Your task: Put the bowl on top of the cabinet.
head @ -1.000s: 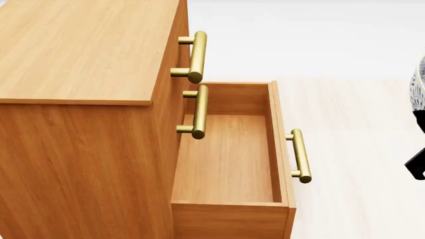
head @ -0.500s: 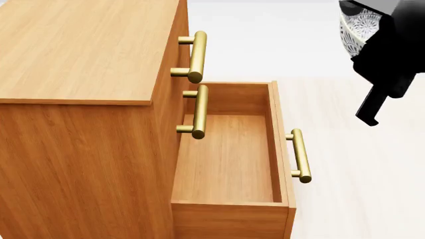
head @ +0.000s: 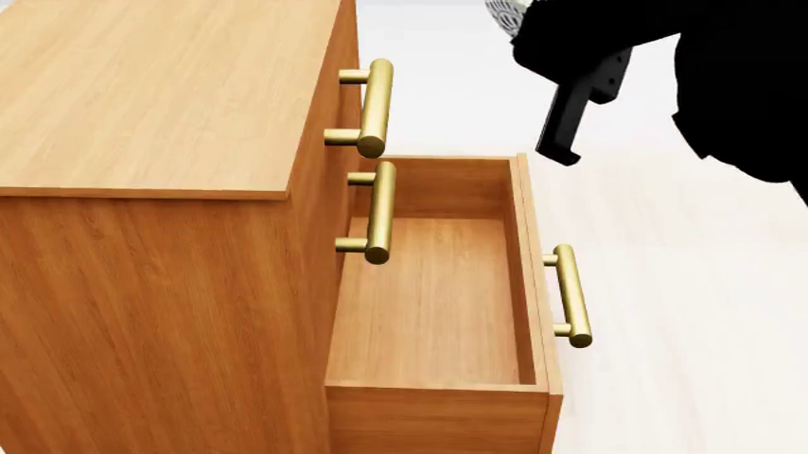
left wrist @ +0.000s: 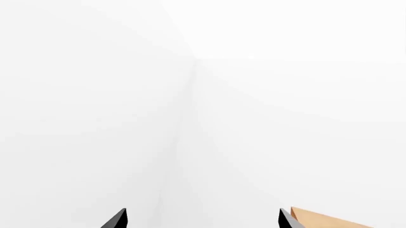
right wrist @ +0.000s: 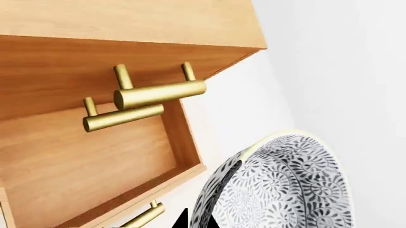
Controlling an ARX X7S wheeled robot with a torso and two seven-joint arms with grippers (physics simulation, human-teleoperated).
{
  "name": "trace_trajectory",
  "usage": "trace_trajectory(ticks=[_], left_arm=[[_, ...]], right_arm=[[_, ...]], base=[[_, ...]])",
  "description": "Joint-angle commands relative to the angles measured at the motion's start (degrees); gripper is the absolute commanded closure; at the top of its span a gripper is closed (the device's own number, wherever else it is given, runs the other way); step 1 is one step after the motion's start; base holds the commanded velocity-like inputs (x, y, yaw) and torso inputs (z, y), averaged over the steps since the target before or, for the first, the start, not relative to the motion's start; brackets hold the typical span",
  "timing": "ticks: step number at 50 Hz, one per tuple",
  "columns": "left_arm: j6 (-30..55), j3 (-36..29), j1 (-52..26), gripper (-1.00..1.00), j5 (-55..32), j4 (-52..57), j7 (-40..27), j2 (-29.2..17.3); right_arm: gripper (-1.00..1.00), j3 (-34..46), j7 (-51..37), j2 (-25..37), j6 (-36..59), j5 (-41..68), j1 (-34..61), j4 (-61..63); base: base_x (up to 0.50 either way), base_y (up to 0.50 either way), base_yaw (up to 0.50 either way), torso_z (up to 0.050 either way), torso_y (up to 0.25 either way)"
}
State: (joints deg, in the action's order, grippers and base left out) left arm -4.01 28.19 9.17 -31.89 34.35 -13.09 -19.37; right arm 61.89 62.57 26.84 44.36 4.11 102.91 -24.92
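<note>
Left wrist view: left gripper [left wrist: 201,219] shows only two black fingertips at the bottom edge, spread wide with nothing between them. Mostly white wall; a sliver of the tall orange-brown wood-grain cabinet [left wrist: 326,221] sits at lower right. Looks parked clear of the work, idle for this task.

Head view: cabinet's flat top [head: 151,95] fills the upper left, bare. Lowest drawer [head: 436,298] is pulled out at centre, brass bar handles [head: 375,106] stacked above it. Right gripper [head: 574,95], black, enters from upper right, up at about cabinet-top level. A scrap of the small round white bowl with dense blue-grey floral pattern [head: 505,11] peeks at the top edge, right of the cabinet top, not over it yet.

Right wrist view: bowl [right wrist: 279,190] fills the lower right, tipped on edge, patterned inside facing camera. Black fingertips [right wrist: 182,222] at the bottom edge pinch its rim, hence the tilt. Cabinet front and open drawer sit in the upper left.
</note>
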Motion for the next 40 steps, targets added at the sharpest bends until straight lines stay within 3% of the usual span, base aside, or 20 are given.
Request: trace_trajectory(ticks=[1, 20, 40], left_arm=[[-0.2, -0.2, 0.1, -1.0, 0.1, -0.1, -0.1, 0.0], [-0.5, -0.5, 0.1, -1.0, 0.0, -0.4, -0.1, 0.0], [-0.4, -0.7, 0.1, -1.0, 0.0, -0.4, -0.3, -0.3]], right_arm=[[1.0, 0.0, 0.6, -4.2, -1.4, 0.1, 2.0, 0.8], [1.0, 0.0, -2.1, -7.1, 3.2, 1.0, -0.5, 13.8], [1.0, -0.9, -4.3, -12.8, 1.7, 1.4, 0.1, 12.8]], base=[[0.0, 0.0, 0.0, 0.0, 0.0], [0.0, 0.0, 0.0, 0.0, 0.001], [0.0, 0.0, 0.0, 0.0, 0.0]])
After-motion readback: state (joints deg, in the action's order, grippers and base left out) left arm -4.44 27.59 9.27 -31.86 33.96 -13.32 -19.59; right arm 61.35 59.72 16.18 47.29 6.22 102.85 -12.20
